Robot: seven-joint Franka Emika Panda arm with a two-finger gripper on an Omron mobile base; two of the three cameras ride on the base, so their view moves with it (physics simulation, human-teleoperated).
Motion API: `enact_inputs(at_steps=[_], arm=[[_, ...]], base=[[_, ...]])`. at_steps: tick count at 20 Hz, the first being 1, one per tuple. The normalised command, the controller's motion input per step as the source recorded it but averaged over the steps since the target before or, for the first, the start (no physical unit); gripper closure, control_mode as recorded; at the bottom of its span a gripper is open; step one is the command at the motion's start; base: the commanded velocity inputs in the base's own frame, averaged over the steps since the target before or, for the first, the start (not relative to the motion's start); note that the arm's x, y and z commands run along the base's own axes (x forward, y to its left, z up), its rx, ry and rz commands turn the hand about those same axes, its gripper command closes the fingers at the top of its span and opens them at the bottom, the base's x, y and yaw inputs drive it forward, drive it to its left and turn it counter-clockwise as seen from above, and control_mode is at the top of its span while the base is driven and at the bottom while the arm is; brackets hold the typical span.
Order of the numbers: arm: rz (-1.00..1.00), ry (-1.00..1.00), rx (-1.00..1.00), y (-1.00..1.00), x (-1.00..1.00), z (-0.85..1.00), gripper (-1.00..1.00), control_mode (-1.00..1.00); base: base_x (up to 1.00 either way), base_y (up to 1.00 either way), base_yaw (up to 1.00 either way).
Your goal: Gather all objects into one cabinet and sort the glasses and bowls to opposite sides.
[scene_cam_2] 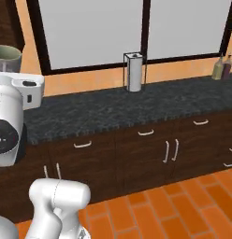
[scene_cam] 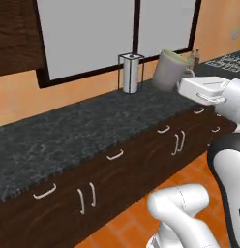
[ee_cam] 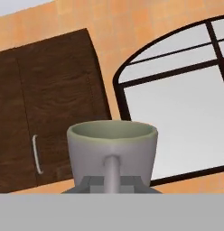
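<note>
- Three risks stand out to me while the tool (ee_cam: 112,182) is clenched on the handle of the off-white, grey-beige ceramic mug (ee_cam: 112,151), which I am carrying in the air above the dark speckled stone bench (scene_cam: 68,140), touching nothing else.
- One: the grip is on the thin handle alone, so I judge the mug could pivot or slip if I swing the arm fast; from the left base camera it already looks tilted (scene_cam: 168,70), and a drop would land on the bench or the orange tiled floor (scene_cam_2: 183,205).
- Two: the dark brown wood wall cabinet (ee_cam: 46,113) ahead has its door with the long curved white handle (ee_cam: 37,153) shut as far as I can tell. With my tool occupied I cannot pull it, so pressing on would knock the mug against the door.
- Three: the black wire-framed paper-towel holder with its white roll (scene_cam: 130,72) stands on the bench near the mug in the left base view; a low sideways sweep could clip it.
- Lesser worry: the two bottles, one pale and one dark (scene_cam_2: 221,67), sit at the far end of the bench by the window, well apart from my path, so I expect no trouble there.
</note>
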Motion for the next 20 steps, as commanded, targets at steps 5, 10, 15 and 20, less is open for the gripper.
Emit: enact_inputs(at_steps=[5,10,15,20], arm=[[0.00,0.00,0.00,0.00,0.00,0.00,1.00,1.00],[0.00,0.00,0.00,0.00,0.00,0.00,1.00,1.00],[0.00,0.00,0.00,0.00,0.00,0.00,1.00,1.00],[0.00,0.00,0.00,0.00,0.00,0.00,1.00,1.00]], base=[[0.00,-0.17,-0.79],[-0.02,-0.15,-0.74],[0.00,-0.21,-0.60],[0.95,-0.35,-0.31]])
